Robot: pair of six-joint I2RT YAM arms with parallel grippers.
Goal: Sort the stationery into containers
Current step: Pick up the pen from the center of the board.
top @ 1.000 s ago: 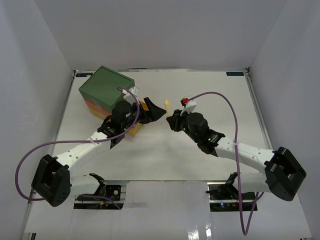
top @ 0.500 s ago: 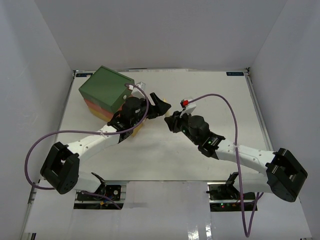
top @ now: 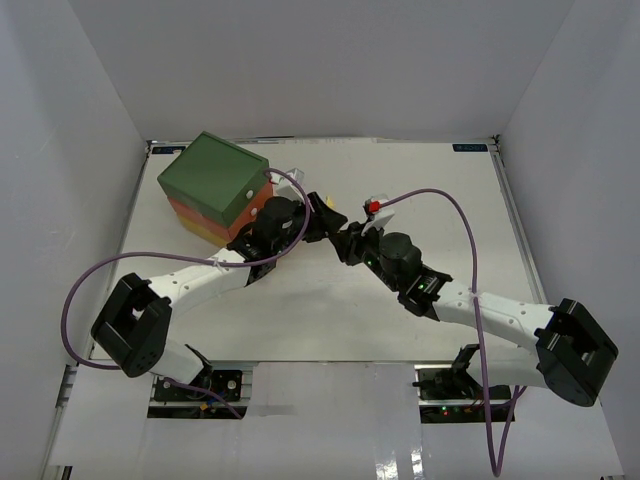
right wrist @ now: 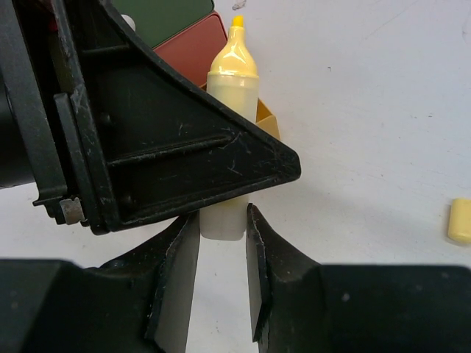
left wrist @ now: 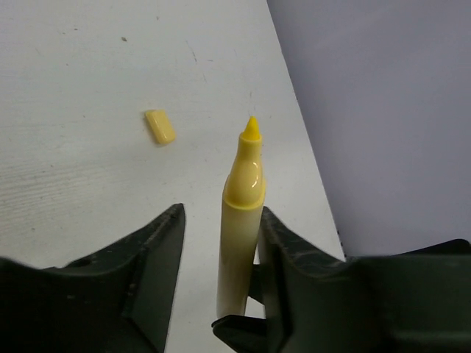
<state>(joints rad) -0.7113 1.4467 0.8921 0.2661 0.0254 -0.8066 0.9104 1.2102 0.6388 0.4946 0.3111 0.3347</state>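
Note:
A pale yellow marker [right wrist: 232,73] with its cap off stands upright. Its lower end is pinched between the fingertips of my right gripper [right wrist: 221,217], which is shut on it. My left gripper [left wrist: 221,213] has come around the same marker [left wrist: 241,191] higher up. The barrel rests against its right finger [left wrist: 283,250], and a gap remains on the left-finger side. Both grippers meet just right of the chest of containers [top: 213,178], which has a green top, a red middle and a yellow bottom. In the top view the marker's tip shows above the grippers.
A small yellow cap [left wrist: 160,126] lies loose on the white table, also visible at the right edge of the right wrist view as the cap [right wrist: 460,220]. The red drawer [right wrist: 195,48] and a yellow drawer corner [right wrist: 266,118] sit close behind the marker. White walls enclose the table.
My left arm has swung right from the chest to the marker held by the right gripper, and its jaws have narrowed around it. The right gripper hardly moved.

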